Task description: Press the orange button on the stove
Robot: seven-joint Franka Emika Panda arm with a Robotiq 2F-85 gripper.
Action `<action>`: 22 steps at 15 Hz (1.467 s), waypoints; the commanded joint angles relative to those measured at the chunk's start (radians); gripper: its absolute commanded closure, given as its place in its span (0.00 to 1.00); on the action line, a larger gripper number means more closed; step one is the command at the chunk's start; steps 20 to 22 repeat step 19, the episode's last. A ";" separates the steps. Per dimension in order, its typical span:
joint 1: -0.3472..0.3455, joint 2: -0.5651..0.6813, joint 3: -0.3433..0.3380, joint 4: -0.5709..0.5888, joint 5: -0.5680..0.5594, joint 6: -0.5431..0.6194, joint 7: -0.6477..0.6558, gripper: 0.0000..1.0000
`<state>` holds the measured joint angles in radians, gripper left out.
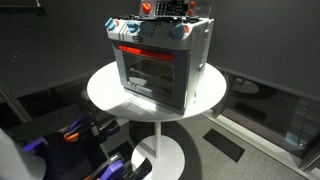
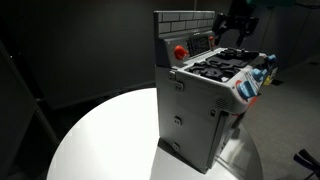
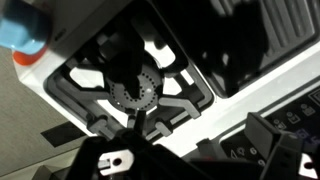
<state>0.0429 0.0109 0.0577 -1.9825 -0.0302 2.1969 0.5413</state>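
The stove (image 1: pixel 160 65) is a silver-grey toy oven with a glass door and a red-orange handle bar, standing on a round white table (image 1: pixel 105 90). It also shows in an exterior view (image 2: pixel 205 110), with its black burner grates (image 2: pixel 225 65) on top. A round orange button (image 2: pixel 180 51) sits on the lower part of its upright back panel. My gripper (image 2: pixel 235 30) hangs just above the burners near the back panel, to the right of the button. It looks open and empty. It is at the top edge in an exterior view (image 1: pixel 160 6). The wrist view looks down on a burner grate (image 3: pixel 135 90), with the gripper (image 3: pixel 190 150) dark at the bottom.
Blue-white knobs (image 1: pixel 180 31) line the stove's front top edge; one shows in the wrist view (image 3: pixel 25 25). The table's rim (image 2: pixel 90 130) curves round the stove. Dark curtains are behind. Purple and orange clamps sit on my dark base stand beside the table's white pedestal (image 1: pixel 160 150).
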 commanded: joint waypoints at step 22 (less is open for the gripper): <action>-0.005 -0.273 0.016 -0.097 0.101 -0.525 -0.185 0.00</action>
